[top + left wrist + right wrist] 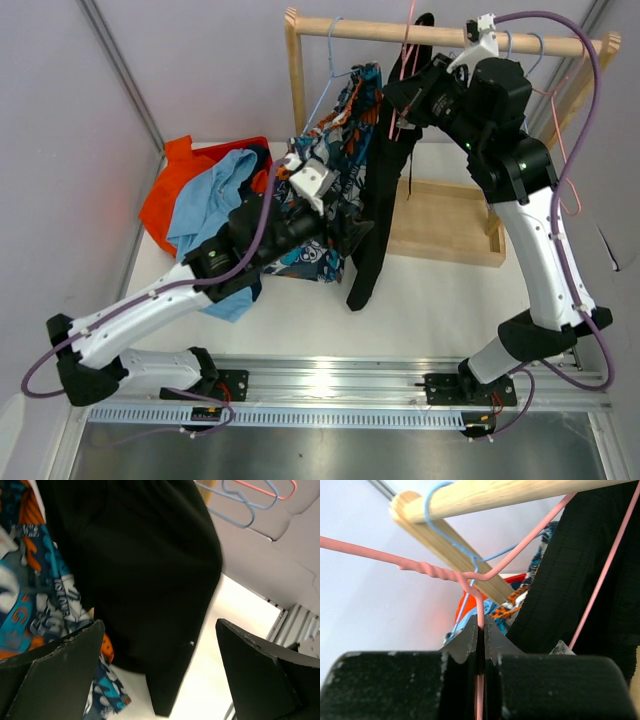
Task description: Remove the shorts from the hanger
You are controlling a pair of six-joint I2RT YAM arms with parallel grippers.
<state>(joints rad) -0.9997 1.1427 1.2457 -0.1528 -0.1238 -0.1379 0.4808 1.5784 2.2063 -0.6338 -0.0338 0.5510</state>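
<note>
Black shorts [380, 200] hang from a pink wire hanger [407, 45] held off the wooden bar [440, 36]. My right gripper [404, 108] is shut on that hanger; in the right wrist view the pink hanger's wire [479, 597] runs straight between the closed jaws of the right gripper [481, 626]. Patterned blue-orange-white shorts [340, 170] hang just left, on a blue hanger [442, 510]. My left gripper [350, 235] stands open beside the black shorts' lower leg [165, 630], which lies between its fingers [55, 675] without touching them. Orange shorts [175, 190] and light blue shorts [215, 195] lie piled at the left.
The rack's wooden base [445, 220] sits behind the hanging shorts. Empty pink [570, 150] and blue [530, 50] hangers hang at the bar's right end. Walls close in on both sides. A metal rail [350, 375] runs along the near edge.
</note>
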